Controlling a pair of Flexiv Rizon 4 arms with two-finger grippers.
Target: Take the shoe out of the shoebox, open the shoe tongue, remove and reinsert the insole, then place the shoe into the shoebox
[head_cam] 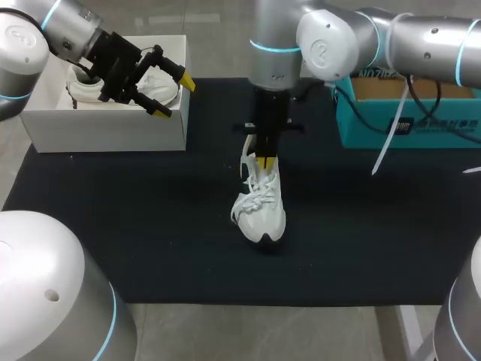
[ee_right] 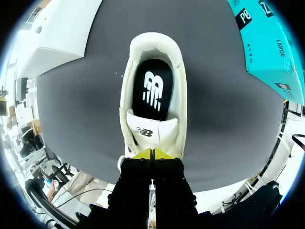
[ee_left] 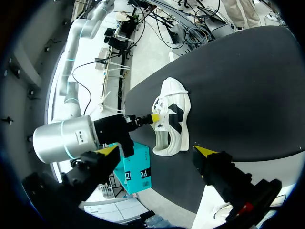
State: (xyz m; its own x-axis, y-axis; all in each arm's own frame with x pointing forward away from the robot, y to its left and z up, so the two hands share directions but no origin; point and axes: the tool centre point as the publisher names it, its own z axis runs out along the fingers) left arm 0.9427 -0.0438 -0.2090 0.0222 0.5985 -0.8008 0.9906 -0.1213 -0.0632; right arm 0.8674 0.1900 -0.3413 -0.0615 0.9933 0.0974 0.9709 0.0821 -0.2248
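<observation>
A white shoe (head_cam: 260,207) stands upright in the middle of the black mat, toe toward the front edge. My right gripper (head_cam: 264,162) comes down on it from above. In the right wrist view its yellow tips (ee_right: 152,153) are pressed together at the lace end of the tongue (ee_right: 150,131), and I cannot tell whether anything is pinched. Ahead of them the black insole (ee_right: 152,91) lies inside the shoe. My left gripper (head_cam: 167,92) hangs open over the white shoebox (head_cam: 105,129) at the back left. From there it looks across at the shoe (ee_left: 171,119) between its spread fingers (ee_left: 206,151).
A second white shoe (head_cam: 159,87) lies inside the shoebox under the left gripper. A teal box (head_cam: 406,120) stands at the back right, close behind the right arm with its dangling white strip. The black mat (head_cam: 150,226) covers most of the table.
</observation>
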